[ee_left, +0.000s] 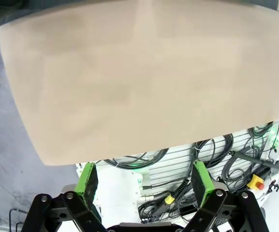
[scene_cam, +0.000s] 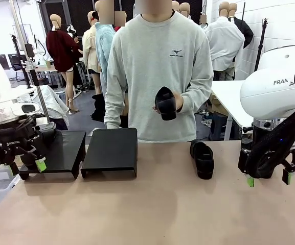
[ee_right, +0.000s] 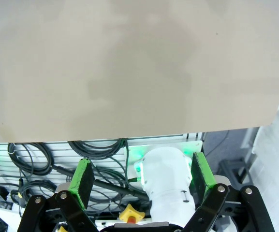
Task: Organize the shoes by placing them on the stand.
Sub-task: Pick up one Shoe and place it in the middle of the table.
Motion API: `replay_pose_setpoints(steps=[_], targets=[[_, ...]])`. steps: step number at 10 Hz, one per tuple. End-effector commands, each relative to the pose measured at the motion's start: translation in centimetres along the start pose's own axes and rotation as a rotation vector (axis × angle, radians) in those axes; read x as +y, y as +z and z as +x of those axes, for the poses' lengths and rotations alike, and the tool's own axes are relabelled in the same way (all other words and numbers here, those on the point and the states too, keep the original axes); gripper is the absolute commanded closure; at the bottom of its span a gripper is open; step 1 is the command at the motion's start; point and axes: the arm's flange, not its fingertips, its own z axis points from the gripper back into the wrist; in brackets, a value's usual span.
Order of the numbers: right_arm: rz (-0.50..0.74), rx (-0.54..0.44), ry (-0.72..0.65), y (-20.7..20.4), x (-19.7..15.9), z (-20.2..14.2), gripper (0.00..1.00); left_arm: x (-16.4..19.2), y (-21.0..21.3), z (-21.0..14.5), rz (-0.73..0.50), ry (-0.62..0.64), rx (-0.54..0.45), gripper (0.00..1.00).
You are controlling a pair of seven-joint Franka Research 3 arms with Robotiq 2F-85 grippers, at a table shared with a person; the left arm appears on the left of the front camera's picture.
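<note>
Both sets of jaws were spread and empty. The left gripper (scene_cam: 29,167) hung beside the stand (scene_cam: 68,145), and the right gripper (scene_cam: 269,178) was near the shoe (scene_cam: 202,159) lying on the bench (scene_cam: 152,209). The person's hand (scene_cam: 178,104) held a second shoe (scene_cam: 165,102) up, probably for handover.

left gripper (ee_left: 144,180) is hovering with pads spread wide over bare tan table (ee_left: 129,82); cables (ee_left: 144,158) and yellow stop button (ee_left: 258,182) are showing past its edge.
</note>
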Motion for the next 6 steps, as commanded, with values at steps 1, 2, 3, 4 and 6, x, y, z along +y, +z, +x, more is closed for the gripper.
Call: replay_pose_setpoints(steps=[1, 2, 3, 4, 6], targets=[[0.011, 0.008, -0.015, 0.1, 0.3, -0.1, 0.0, -0.1, -0.7, -0.3, 0.006, -0.004, 0.002, 0.0], [0.011, 0.008, -0.015, 0.1, 0.3, -0.1, 0.0, -0.1, -0.7, -0.3, 0.006, -0.004, 0.002, 0.0], [0.011, 0.008, -0.015, 0.1, 0.3, -0.1, 0.0, -0.1, -0.7, -0.3, 0.006, -0.004, 0.002, 0.0], [0.011, 0.008, -0.015, 0.1, 0.3, -0.1, 0.0, -0.1, -0.7, -0.3, 0.006, -0.004, 0.002, 0.0], [0.047, -0.013, -0.032, 1.4, -1.7, 0.2, 0.0, -0.1, -0.7, -0.3, 0.006, -0.004, 0.002, 0.0]])
